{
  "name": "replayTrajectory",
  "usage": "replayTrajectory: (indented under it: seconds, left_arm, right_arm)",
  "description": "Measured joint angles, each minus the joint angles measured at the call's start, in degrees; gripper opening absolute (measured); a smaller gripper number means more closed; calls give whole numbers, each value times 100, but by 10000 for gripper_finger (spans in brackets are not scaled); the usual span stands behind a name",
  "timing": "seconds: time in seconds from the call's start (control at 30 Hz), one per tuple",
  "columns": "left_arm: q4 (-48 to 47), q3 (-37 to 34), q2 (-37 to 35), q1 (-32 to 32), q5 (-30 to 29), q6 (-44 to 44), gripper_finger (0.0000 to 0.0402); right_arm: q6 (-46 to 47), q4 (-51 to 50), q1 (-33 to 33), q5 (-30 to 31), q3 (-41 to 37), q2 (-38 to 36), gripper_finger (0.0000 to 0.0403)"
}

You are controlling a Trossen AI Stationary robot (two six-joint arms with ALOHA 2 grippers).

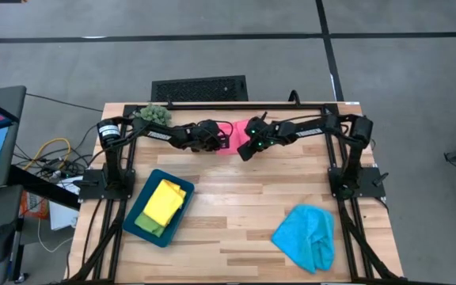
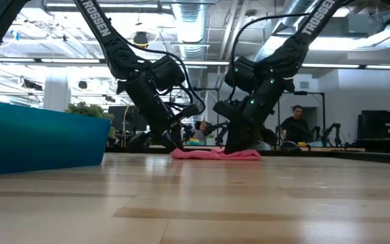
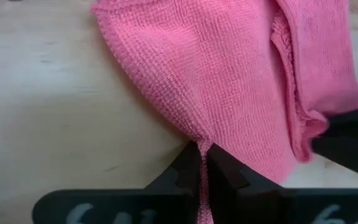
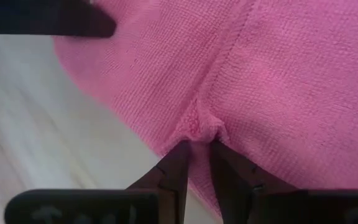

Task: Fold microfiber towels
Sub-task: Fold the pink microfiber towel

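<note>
Lying at the table's far edge, the pink towel (image 1: pixel 229 137), light, limp and best taken by its hems, is pinched by the left gripper (image 3: pixel 204 163) and the right gripper (image 4: pixel 199 160), both clamped on bunched cloth.

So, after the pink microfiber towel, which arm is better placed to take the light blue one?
The right arm, probably. The light blue microfiber towel lies on the right side of the wooden table, near the right arm's base. For now the right gripper and left gripper both pinch the pink microfiber towel.
</note>
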Motion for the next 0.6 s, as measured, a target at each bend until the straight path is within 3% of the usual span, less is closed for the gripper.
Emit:
replayTrajectory:
  seconds: [0.4,0.6]
  left_arm:
    - [30,4,-5,11,293,-48,6]
    - [66,4,-190,11,432,-299,6]
  right_arm:
    - [-5,-485,-153,242,-1,-1152,92]
    - [-270,-953,-440,481,-6,-1242,92]
